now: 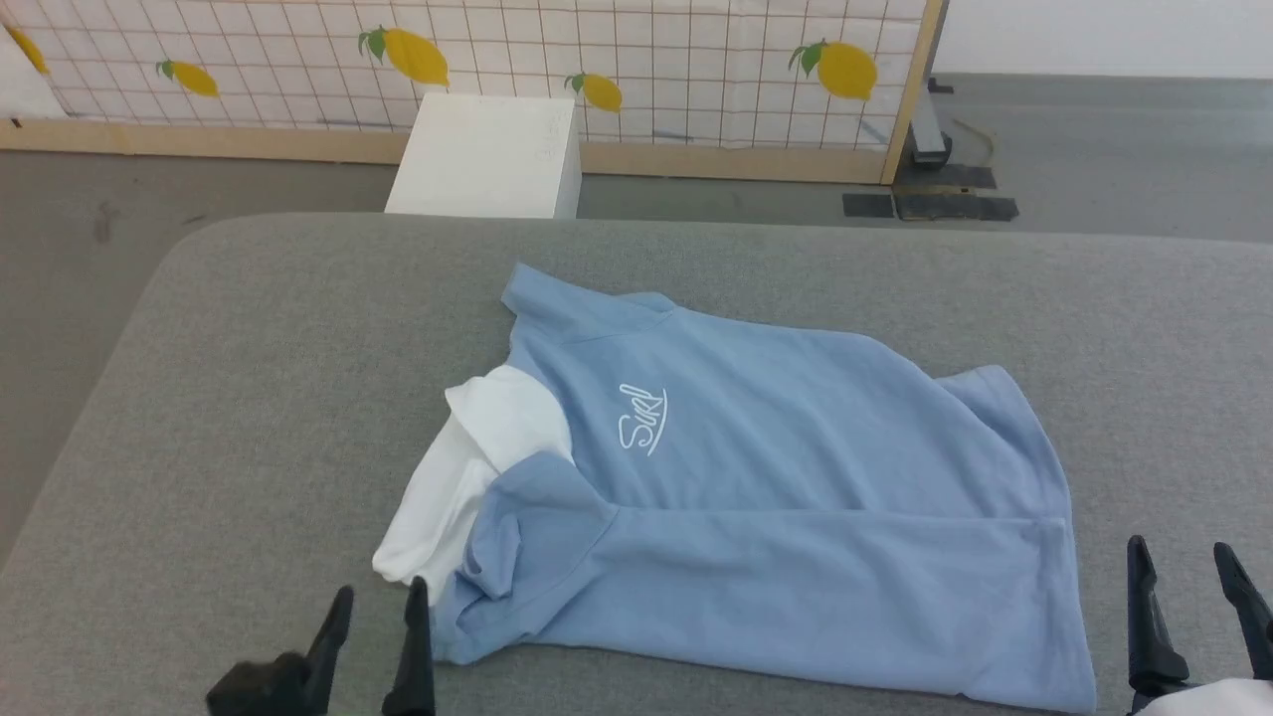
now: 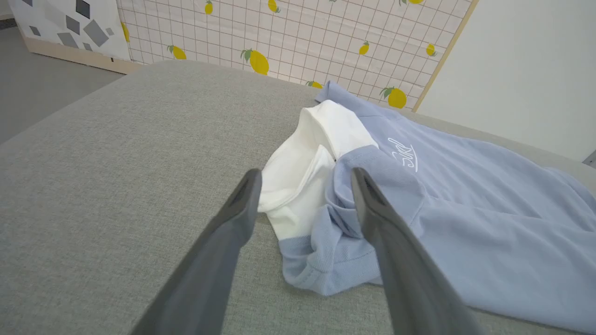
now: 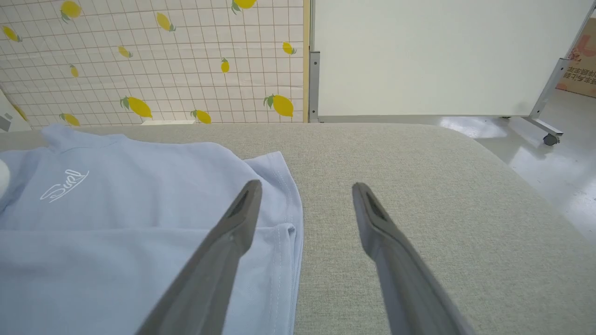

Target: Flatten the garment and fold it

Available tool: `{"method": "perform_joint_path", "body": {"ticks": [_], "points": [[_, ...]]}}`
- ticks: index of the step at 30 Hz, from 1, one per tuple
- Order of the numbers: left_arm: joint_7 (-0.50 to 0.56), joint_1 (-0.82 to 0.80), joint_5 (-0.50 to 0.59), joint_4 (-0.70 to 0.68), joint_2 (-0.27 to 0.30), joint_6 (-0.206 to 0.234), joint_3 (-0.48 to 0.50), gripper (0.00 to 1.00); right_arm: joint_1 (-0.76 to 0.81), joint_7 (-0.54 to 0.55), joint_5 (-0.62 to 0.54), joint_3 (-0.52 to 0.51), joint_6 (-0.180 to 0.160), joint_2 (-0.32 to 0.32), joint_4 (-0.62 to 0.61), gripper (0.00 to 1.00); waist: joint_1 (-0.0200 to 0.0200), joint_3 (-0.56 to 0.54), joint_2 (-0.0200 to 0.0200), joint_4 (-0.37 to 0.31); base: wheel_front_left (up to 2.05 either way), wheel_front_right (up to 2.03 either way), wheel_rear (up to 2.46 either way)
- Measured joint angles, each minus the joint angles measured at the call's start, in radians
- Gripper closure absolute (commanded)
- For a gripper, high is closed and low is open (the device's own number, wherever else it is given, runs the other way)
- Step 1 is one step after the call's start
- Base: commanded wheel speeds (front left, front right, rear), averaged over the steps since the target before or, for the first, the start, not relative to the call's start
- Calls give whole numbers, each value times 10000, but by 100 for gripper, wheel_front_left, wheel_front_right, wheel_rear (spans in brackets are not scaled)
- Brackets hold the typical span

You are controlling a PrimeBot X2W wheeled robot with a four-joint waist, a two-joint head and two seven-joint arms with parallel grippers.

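The garment (image 1: 776,467), a light blue polo shirt with a white script logo (image 1: 641,418), lies on the grey padded table (image 1: 249,398). Its near long edge is folded over the body, and a white sleeve panel (image 1: 467,467) is bunched at its left end. My left gripper (image 1: 380,597) stands open at the lower left, just short of the rumpled blue and white cloth (image 2: 307,223), holding nothing. My right gripper (image 1: 1183,557) is open at the lower right, beside the garment's hem end (image 3: 279,204), with bare table between its fingers.
A white box (image 1: 487,154) stands on the floor beyond the table's far edge, before a lemon-print screen (image 1: 636,60). A white panel on a wheeled frame (image 3: 442,56) stands to the right. Bare grey table surrounds the shirt on the left and right.
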Motion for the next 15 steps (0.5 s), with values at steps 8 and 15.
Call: {"method": "perform_joint_path", "body": {"ticks": [8,15], "points": [[2953,-1087,-127,-238,690,-301,-548,0,-45,180,286,56,0,2,40,0,0,425,0,110,0,0,0],[5626,-1556,-439,485,1093,-150,-732,0,-291,173,366,188,0,6,230,0,0,818,0,71,0,0,0]]}}
